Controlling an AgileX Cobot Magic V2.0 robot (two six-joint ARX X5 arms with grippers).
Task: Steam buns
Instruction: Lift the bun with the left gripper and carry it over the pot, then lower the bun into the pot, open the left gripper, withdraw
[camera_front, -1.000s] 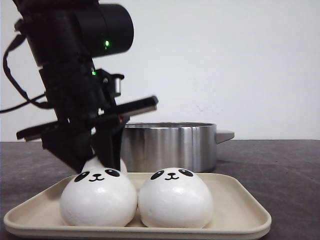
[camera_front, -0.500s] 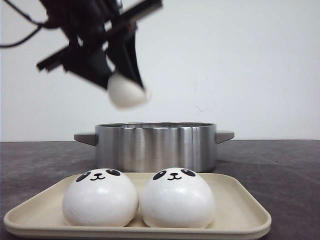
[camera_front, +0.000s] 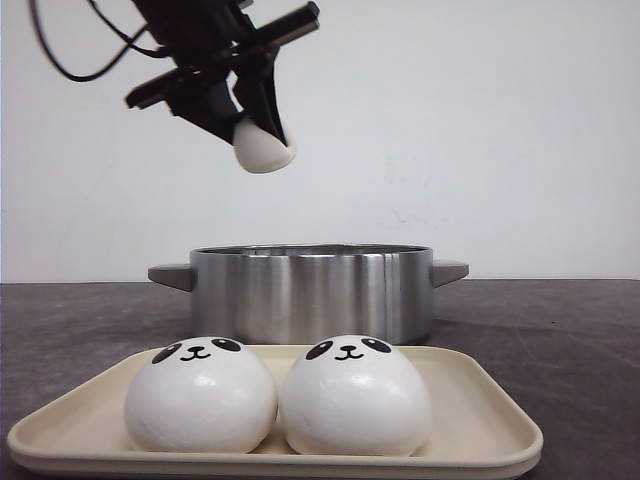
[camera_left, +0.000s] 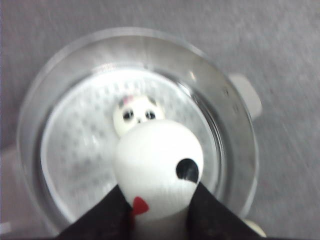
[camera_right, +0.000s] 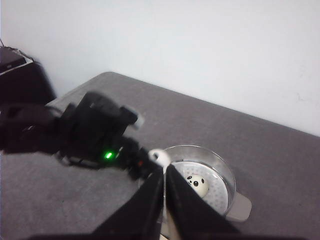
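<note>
Front view: a bun (camera_front: 264, 148) is held clamped in the left end effector (camera_front: 258, 125), high above the steel pot (camera_front: 312, 292). One bun (camera_left: 136, 114) is seen already inside the pot, two (camera_front: 200, 396) (camera_front: 355, 397) on the tray (camera_front: 480, 425). The right end effector (camera_right: 164, 192) is seen nearly closed, empty. If released from this height, the bun could bounce out or strike the one inside.

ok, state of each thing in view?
Left gripper: shut on a bun, above the pot.
Held bun: lifted, over the pot.
Pot: lidless, one bun inside on its perforated floor.
Tray: two buns side by side.
Right gripper: shut, holding nothing.
</note>
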